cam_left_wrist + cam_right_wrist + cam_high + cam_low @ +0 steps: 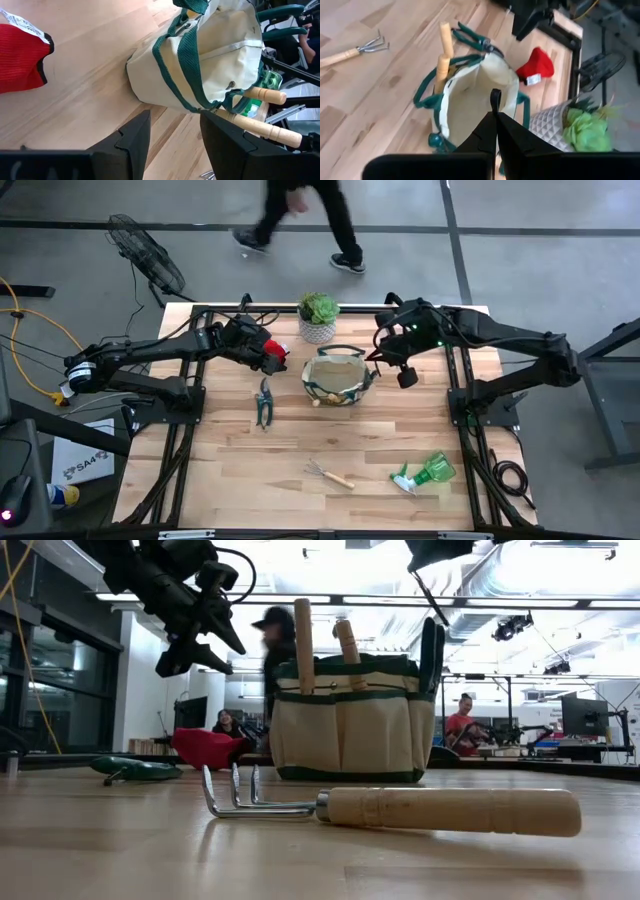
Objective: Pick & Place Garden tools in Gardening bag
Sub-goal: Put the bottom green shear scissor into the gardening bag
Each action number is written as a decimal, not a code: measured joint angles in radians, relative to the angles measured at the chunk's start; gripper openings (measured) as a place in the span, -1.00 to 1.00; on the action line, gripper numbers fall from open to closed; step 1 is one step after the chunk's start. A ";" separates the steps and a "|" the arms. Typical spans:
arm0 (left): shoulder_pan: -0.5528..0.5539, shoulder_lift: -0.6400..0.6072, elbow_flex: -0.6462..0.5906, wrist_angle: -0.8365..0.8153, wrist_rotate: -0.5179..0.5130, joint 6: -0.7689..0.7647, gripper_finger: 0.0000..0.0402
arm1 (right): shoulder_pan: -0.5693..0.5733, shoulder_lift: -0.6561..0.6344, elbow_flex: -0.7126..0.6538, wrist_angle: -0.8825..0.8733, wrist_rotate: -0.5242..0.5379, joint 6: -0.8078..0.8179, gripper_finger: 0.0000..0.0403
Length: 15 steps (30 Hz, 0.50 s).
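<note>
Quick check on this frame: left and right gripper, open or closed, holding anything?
Left gripper: open, empty, above the table between the red glove and the gardening bag.
Right gripper: shut, holding nothing, over the bag's opening.

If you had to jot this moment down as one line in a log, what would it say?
left hand open above red glove | right hand shut over bag opening | two trowel handles in bag | rake, shears, spray bottle on table

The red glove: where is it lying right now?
In the high view the red glove lies on the table's left half, under the left pincer, left of the gardening bag.
</note>
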 joint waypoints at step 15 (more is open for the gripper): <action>0.000 0.000 0.000 0.000 -0.001 0.000 -0.16 | -0.020 0.049 0.000 0.173 0.002 -0.039 -0.98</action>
